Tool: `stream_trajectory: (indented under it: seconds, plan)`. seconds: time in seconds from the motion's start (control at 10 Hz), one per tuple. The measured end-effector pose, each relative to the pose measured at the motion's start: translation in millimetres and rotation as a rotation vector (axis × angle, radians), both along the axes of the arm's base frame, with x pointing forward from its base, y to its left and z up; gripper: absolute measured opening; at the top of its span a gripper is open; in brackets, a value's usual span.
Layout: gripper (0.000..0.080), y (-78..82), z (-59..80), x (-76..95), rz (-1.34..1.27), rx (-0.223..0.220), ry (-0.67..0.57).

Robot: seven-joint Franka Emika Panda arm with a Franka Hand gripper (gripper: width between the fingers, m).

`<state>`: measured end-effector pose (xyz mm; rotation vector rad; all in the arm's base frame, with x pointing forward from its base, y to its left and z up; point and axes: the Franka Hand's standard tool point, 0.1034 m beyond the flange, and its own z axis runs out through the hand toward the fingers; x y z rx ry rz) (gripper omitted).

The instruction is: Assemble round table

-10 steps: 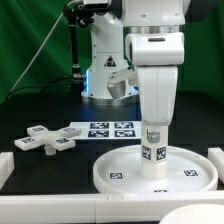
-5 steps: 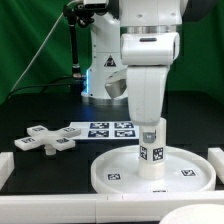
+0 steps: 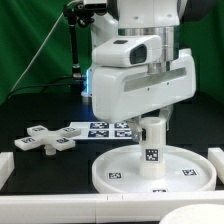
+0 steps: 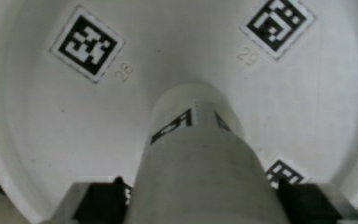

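The large round rimmed disc (image 3: 108, 178) lies flat on the table at the front, tags up; it fills the wrist view (image 4: 51, 110). The short cylindrical leg (image 3: 152, 152) stands upright at the disc's centre and also shows in the wrist view (image 4: 202, 150). My gripper (image 3: 152, 122) comes straight down over the leg and is shut on its upper end. In the wrist view the gripper (image 4: 202, 200) has a dark pad pressed on each side of the leg. The cross-shaped piece (image 3: 45, 140) lies on the table at the exterior view's left, apart from the disc.
The marker board (image 3: 105, 129) lies flat behind the disc, between it and the robot base (image 3: 105, 85). White rails border the work area at the exterior view's left (image 3: 5, 165), right (image 3: 216, 160) and front.
My hand has turned about its vertical axis, so its broad side now faces the exterior camera. The leg stays upright at the disc's centre. The cross-shaped piece has not moved.
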<state>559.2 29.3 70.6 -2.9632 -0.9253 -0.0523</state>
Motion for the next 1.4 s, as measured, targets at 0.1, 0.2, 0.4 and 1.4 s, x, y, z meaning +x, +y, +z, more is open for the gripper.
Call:
stream_trajectory:
  seconds: [0.1, 0.2, 0.4, 1.4]
  plan:
    - [0.0409, 3.0, -0.2, -0.7, -0.089, 0.004, 0.002]
    - [0.0409, 3.3, -0.1, -0.4, -0.125, 0.006, 0.004]
    - [0.0409, 3.9, 0.0, -0.3, -0.235, 0.013, 0.009]
    - [0.0409, 7.2, -0.3, 1.2, -1.117, 0.090, 0.013]
